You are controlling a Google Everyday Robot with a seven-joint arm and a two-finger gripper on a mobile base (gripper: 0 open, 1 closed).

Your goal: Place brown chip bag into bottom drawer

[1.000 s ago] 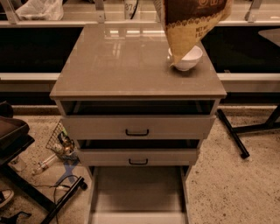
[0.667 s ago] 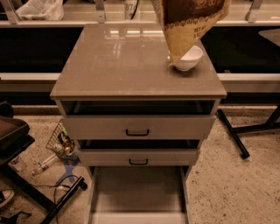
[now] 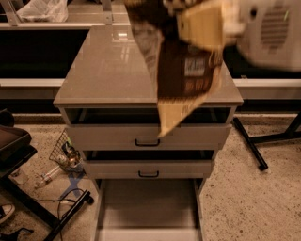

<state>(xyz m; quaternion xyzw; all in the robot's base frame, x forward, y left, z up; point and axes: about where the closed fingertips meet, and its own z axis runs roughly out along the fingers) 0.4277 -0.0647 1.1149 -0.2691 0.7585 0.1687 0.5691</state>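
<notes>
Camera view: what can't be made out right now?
1. Gripper: top edge, above the bag; motion blur and the frame edge hide its grasp.
2. Crinkly brown chip bag: blurred, lettering unreadable.
3. Shallow grey bottom drawer: front cut off by lower edge.
4. Grey cabinet top: right rear hidden behind the bag.

Dim, warm amber cast; light comes from overhead, leaving one small glare patch on the far part of the glossy desk [image 3: 108,70] top. The upper drawer openings are black with shadow, and the bottom drawer [image 3: 148,207] floor is flat grey, going soft at the lower edge. Heavy motion smear on the bag [image 3: 188,75], lettering unreadable, on the gripper [image 3: 202,16] at top centre-right above it, and on the washed-out white arm [image 3: 273,33] at top right; speckled floor [image 3: 254,197] and drawer fronts fairly crisp, background near black.
</notes>
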